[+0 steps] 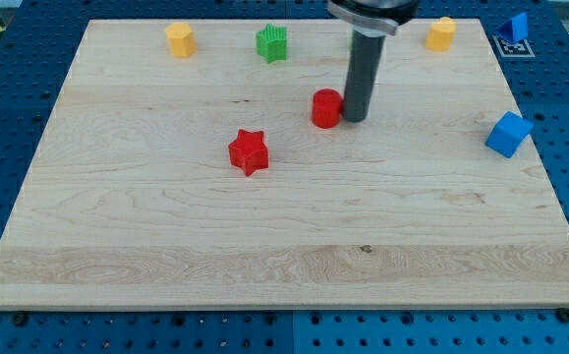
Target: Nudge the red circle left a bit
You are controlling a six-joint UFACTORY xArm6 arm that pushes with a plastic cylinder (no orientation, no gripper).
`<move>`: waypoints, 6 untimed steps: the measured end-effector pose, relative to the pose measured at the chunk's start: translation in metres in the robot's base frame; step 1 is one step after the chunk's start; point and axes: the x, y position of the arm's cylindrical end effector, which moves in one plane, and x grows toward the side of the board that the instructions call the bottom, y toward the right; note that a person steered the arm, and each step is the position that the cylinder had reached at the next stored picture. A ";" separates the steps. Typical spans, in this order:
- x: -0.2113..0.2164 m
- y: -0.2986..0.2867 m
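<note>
The red circle (325, 108) is a short red cylinder on the wooden board (166, 216), a little above its middle. My dark rod comes down from the view's top, and my tip (354, 119) rests on the board against the red circle's right side. A red star (249, 151) lies to the lower left of the red circle.
A yellow block (180, 39) and a green star-like block (272, 43) sit near the top edge at left. Another yellow block (441, 33) is at top right. A blue block (508, 134) sits at the right edge, and another blue block (516, 27) lies off the board at top right.
</note>
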 end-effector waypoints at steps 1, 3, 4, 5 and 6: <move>0.000 -0.031; -0.004 -0.081; -0.012 -0.058; -0.016 -0.027; -0.018 -0.065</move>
